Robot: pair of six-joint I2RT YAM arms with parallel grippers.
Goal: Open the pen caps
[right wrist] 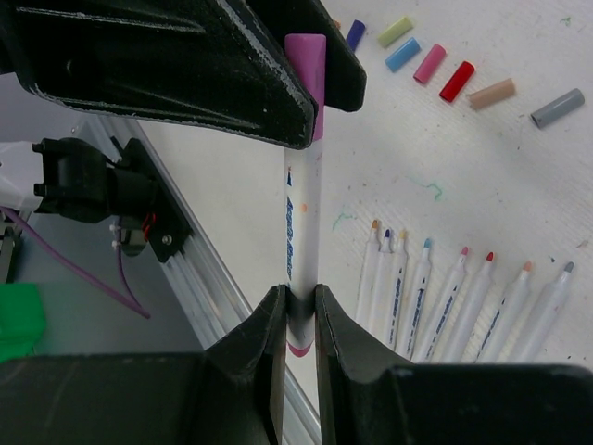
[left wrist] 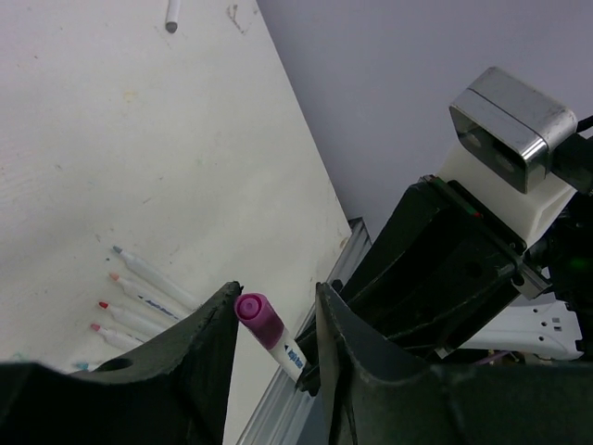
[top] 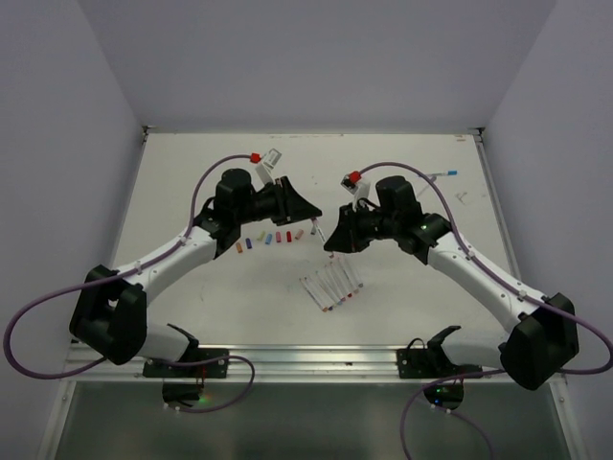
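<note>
The left gripper [right wrist: 310, 69] clasps the magenta cap [right wrist: 308, 57] of a pen [right wrist: 301, 241] whose body the right gripper [right wrist: 298, 320] pinches. Removed caps [top: 269, 239] line the table [top: 192, 182] beside uncapped pens [top: 332, 285]; this cap remains on

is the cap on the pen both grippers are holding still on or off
On: the magenta cap sits on the pen, between the left gripper fingers.

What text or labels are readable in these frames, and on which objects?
None can be read.
Held pen: blue print along its white barrel, too blurred to read.
The same print near its purple cap in the left wrist view: too small.
Uncapped pens on the table: faint blue marks, illegible.
</note>
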